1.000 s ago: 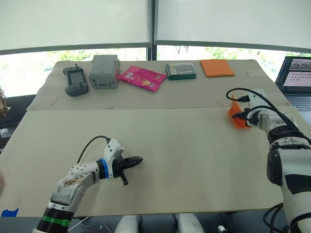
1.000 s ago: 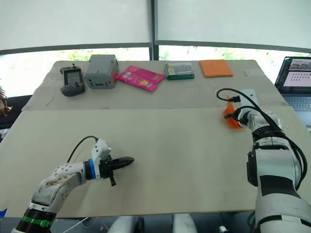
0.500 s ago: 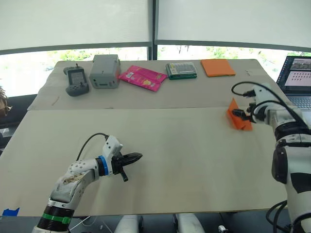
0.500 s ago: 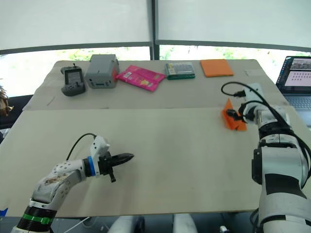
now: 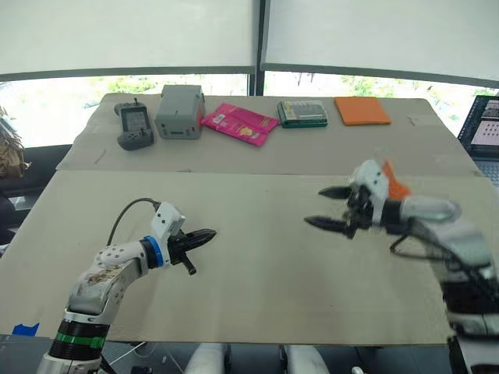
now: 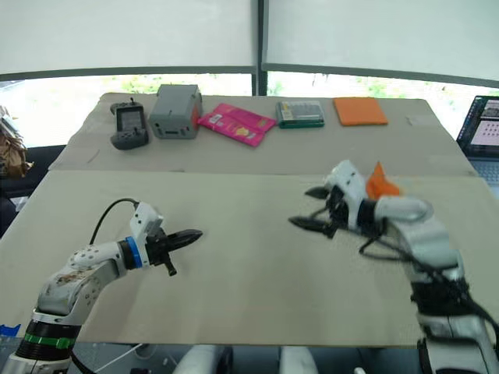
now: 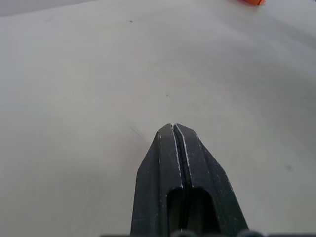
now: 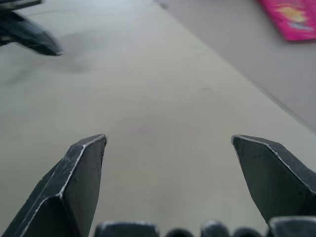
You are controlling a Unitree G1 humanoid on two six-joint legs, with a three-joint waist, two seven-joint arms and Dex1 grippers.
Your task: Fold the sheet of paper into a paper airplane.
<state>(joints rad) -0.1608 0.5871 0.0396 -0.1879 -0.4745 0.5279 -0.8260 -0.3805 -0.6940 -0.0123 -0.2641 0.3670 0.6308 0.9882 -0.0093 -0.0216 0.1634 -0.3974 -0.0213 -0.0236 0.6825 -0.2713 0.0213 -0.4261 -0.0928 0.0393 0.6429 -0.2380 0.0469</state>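
Note:
The orange sheet of paper (image 5: 396, 187), folded to a point, lies at the right of the table, partly hidden behind my right arm. My right gripper (image 5: 327, 208) hangs to the left of it, over the middle of the table. Its jaws are wide open with nothing between them, and both fingers (image 8: 81, 163) show spread over bare tabletop. My left gripper (image 5: 201, 234) is shut and empty low over the table's left front, its fingertips (image 7: 174, 132) pressed together. A bit of the orange paper (image 7: 252, 2) shows far off in the left wrist view.
Along the far table stand a handheld controller (image 5: 134, 125), a grey box (image 5: 179, 111), a pink packet (image 5: 238, 123), a green box (image 5: 301, 113) and a flat orange square (image 5: 362, 110). A laptop (image 5: 486, 125) sits at the right edge.
My right gripper has opened, let go of the orange paper and swung left toward the table's middle. The head camera has shifted. The left gripper has stayed shut in about the same place.

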